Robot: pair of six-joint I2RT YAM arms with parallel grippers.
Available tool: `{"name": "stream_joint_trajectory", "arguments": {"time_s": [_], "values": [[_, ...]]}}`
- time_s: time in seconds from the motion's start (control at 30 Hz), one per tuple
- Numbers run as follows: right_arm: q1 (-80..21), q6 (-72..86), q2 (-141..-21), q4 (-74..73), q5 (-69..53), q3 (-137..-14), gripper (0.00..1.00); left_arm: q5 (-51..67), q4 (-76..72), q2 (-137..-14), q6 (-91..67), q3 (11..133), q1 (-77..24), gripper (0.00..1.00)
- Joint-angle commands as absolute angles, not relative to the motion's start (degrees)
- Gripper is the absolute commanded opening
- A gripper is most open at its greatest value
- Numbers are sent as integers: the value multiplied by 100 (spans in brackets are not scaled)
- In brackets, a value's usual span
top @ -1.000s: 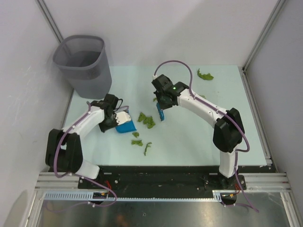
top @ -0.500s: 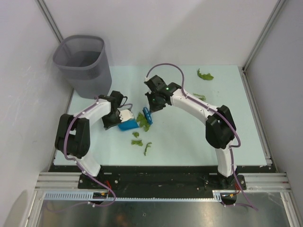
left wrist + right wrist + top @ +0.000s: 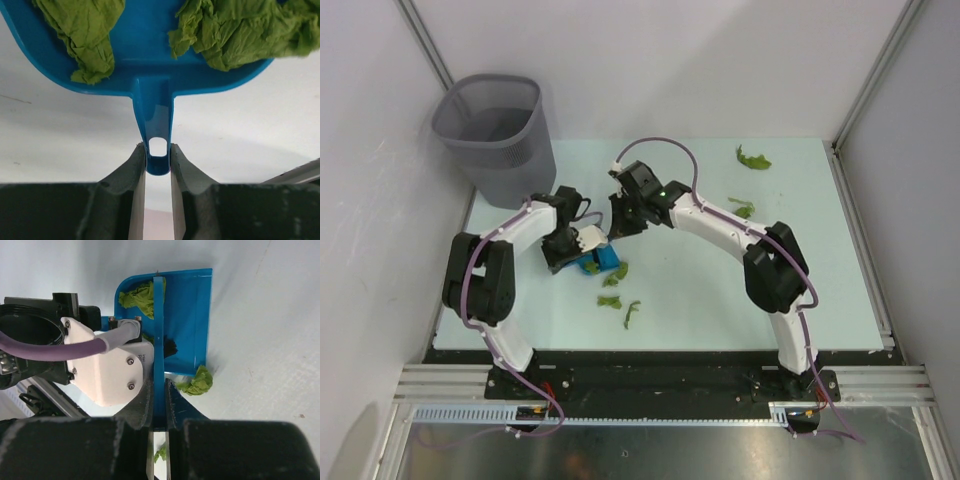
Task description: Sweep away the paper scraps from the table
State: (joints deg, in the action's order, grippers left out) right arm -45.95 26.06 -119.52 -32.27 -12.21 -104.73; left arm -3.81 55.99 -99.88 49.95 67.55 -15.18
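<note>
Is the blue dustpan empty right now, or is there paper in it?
Not empty: in the left wrist view two crumpled green paper scraps lie inside the dustpan.

The paper scraps (image 3: pixel 235 30) are a bright leafy green, crinkled all over. The dustpan (image 3: pixel 150 65) is a glossy plain blue, and the brush (image 3: pixel 158 370) matches it. The table (image 3: pixel 700 300) is a pale mint green with no pattern. The wastebasket (image 3: pixel 510 170) is grey mesh. The arms (image 3: pixel 720 215) are white with black joints, trailing purple cables (image 3: pixel 665 142).
</note>
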Motion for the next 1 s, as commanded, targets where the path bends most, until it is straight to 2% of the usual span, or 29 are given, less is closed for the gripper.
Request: {"name": "stream_joint_trajectory", "arguments": {"time_s": [0.0,0.13,0.37,0.53,0.73,0.97], "values": [[-4650,2461,-11374,-3409,-766,-10653,0,851,5502,-9660,4667,7110,-1416,0],[-4456,2277,-10706,-3586,-46,-10460,0,1353,5502,-9405,4430,7146,-1292,0],[-3684,2250,-9449,-3367,-35,-10012,0,1872,5502,-9229,3701,7470,-1292,0],[-3191,2250,-8738,-3331,-26,-9546,0,1793,5502,-9211,3034,7830,-1301,0],[-2629,2373,-8201,-3129,-378,-8746,0,1723,5484,-8904,2313,8804,-1275,0],[-2575,2276,-8060,-3260,-439,-8324,0,1986,5493,-8868,1495,9983,-897,0]]}}
